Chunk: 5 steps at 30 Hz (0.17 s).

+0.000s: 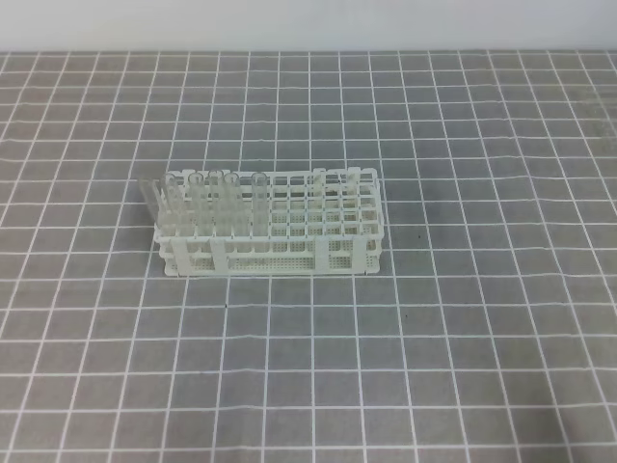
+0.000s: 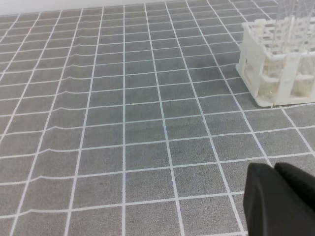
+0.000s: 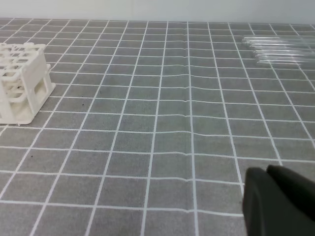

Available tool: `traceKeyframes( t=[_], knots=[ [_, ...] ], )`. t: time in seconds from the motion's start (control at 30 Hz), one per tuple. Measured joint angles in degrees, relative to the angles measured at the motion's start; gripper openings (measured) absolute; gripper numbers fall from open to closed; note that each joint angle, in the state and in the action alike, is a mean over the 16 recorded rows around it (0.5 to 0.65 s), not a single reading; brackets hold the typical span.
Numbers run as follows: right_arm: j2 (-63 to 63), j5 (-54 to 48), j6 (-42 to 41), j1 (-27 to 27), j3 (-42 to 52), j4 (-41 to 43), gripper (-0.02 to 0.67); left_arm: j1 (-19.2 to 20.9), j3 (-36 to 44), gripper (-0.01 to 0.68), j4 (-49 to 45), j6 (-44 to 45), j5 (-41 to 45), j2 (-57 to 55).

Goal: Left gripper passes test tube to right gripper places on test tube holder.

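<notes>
The white test tube holder (image 1: 275,227) stands mid-table, with several clear tubes upright in its left rows. Its corner also shows in the left wrist view (image 2: 275,64) and in the right wrist view (image 3: 24,78). Several loose clear test tubes (image 3: 278,49) lie side by side on the mat, far right in the right wrist view. The left gripper (image 2: 273,167) is a black shape low in its own view, fingers together, nothing between them, well short of the holder. The right gripper (image 3: 267,170) looks the same, shut and empty. Neither gripper appears in the exterior view.
A grey mat with a white grid (image 1: 463,318) covers the table. It ripples slightly in the left wrist view (image 2: 64,98) and right wrist view (image 3: 189,98). A pale wall runs along the far edge.
</notes>
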<state>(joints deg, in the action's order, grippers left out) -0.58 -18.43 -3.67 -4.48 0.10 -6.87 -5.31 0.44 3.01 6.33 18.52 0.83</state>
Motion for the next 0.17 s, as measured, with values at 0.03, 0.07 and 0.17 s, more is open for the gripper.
traceKeyframes(
  t=[0.03,0.07,0.17],
  knots=[
    [0.0,0.0,0.0,0.0,0.0,0.0,-0.001,0.0,0.0,0.000,0.0,0.0,0.0,0.0],
    [0.0,0.0,0.0,0.0,0.0,0.0,-0.001,0.0,0.1,0.000,0.0,0.0,-0.1,0.1],
    [0.0,0.0,0.0,0.0,0.0,0.0,-0.001,0.0,0.2,0.000,0.1,0.0,-0.2,0.3]
  ],
)
